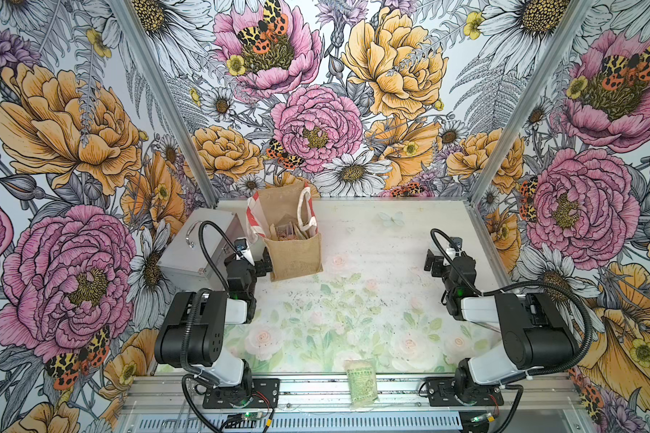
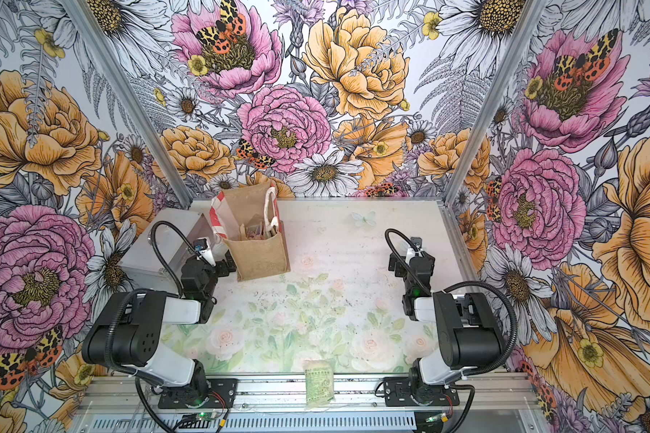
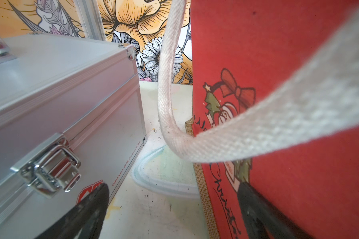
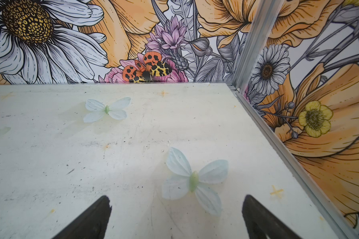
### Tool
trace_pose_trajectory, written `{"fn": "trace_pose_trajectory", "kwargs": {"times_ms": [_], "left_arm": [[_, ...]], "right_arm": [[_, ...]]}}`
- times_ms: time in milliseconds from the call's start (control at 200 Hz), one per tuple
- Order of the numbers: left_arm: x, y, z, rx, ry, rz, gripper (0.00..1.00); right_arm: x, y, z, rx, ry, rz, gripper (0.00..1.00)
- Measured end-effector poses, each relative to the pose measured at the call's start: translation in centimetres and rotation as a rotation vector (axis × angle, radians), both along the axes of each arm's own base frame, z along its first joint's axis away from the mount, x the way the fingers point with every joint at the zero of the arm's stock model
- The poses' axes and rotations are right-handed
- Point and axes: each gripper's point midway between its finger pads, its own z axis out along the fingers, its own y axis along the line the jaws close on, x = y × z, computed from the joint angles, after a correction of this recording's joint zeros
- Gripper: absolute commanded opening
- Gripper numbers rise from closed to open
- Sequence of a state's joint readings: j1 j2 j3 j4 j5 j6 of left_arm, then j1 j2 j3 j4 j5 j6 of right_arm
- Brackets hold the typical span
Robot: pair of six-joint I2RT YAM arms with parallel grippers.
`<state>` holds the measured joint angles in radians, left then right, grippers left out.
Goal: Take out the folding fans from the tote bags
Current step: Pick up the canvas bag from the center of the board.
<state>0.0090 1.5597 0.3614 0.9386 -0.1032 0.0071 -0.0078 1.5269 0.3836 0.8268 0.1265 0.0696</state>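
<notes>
Several slim closed folding fans stand roughly on end, tips upward, inside the boxy tan burlap tote bag at far left. The black left gripper spreads wide just beside the bag, and the black right gripper spreads wide well right.

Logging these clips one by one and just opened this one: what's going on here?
Nothing is held yet. The tote bag stands upright at the back left of the table, with the folding fans inside. The left gripper, open, sits low between the bag and the metal case. The right gripper, open and empty, is over bare table on the right. A green packet lies at the front edge.
</notes>
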Motion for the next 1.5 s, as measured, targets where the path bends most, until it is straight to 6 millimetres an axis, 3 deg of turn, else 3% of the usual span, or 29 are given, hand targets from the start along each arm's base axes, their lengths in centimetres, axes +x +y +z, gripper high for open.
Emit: {"fn": "trace_pose_trajectory", "kwargs": {"times_ms": [385, 515, 826, 926, 1071, 1206, 1386, 1501], "left_arm": [[-0.3, -0.7, 0.3, 0.012, -0.02, -0.019, 0.99], [-1.2, -1.0, 1.6, 0.021, -0.048, -0.027, 0.99], [-2.8, -2.2, 9.9, -0.014, -0.112, 0.004, 0.99], [-3.8, -1.8, 12.5, -0.082, -0.115, 0.051, 0.99], [-6.3, -0.9, 14.1, -0.187, -0.096, 0.116, 0.98], [-7.2, -0.3, 17.1, -0.281, -0.081, 0.166, 0.99], [-5.6, 0.3, 22.1, -0.381, -0.062, 0.181, 0.99], [-2.9, -0.4, 22.3, -0.434, 0.039, 0.147, 0.99]], "right_arm": [[0.0, 0.0, 0.0, 0.0, 0.0, 0.0, 1.0], [0.0, 0.0, 0.0, 0.0, 0.0, 0.0, 1.0], [0.4, 0.6, 0.3, 0.009, 0.068, 0.034, 1.0], [1.7, 1.0, 3.7, 0.021, 0.064, 0.058, 1.0], [3.1, 2.6, 9.9, 0.092, 0.047, 0.129, 0.98], [3.8, 4.7, 12.8, 0.19, 0.102, 0.215, 0.96], [2.9, 7.0, 11.9, 0.318, 0.215, 0.273, 0.95], [2.1, 7.6, 10.8, 0.376, 0.277, 0.267, 0.95]]}}
